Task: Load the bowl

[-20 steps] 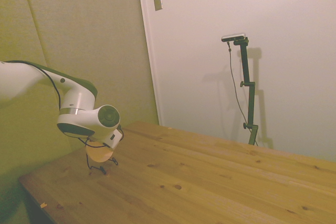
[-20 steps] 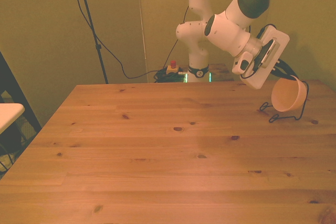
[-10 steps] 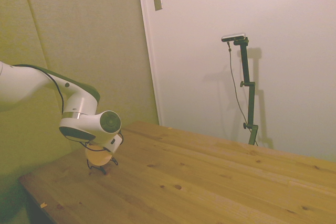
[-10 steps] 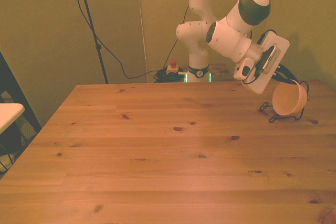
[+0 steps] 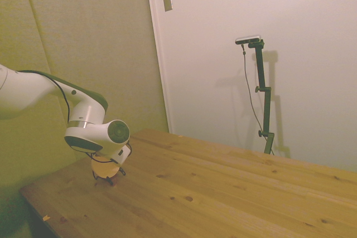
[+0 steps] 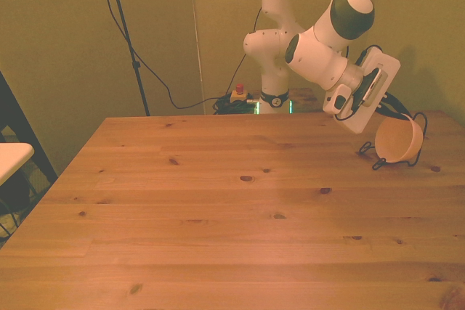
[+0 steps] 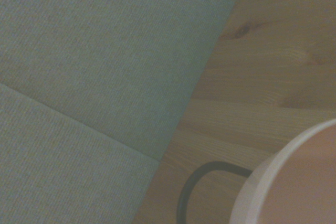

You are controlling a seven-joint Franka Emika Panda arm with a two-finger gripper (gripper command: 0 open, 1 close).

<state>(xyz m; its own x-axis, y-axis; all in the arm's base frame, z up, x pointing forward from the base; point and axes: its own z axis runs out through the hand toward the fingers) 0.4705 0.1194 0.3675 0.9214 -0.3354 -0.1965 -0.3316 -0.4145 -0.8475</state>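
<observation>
Going left to right across the front view, the wooden table (image 6: 218,208) lies bare until its far right side, where the gripper (image 6: 392,110) holds the bowl (image 6: 398,139) tilted in a dark wire rack (image 6: 389,161). The fingers are closed on the bowl. The step looks like seating the bowl; next it likely needs settling, then release.

The side view looks across the table (image 5: 223,188) from off one side. The front view faces the arm (image 6: 320,56) from across it; both share the bowl (image 6: 398,139) corner. The wrist view sits close above that bowl's rim.
</observation>
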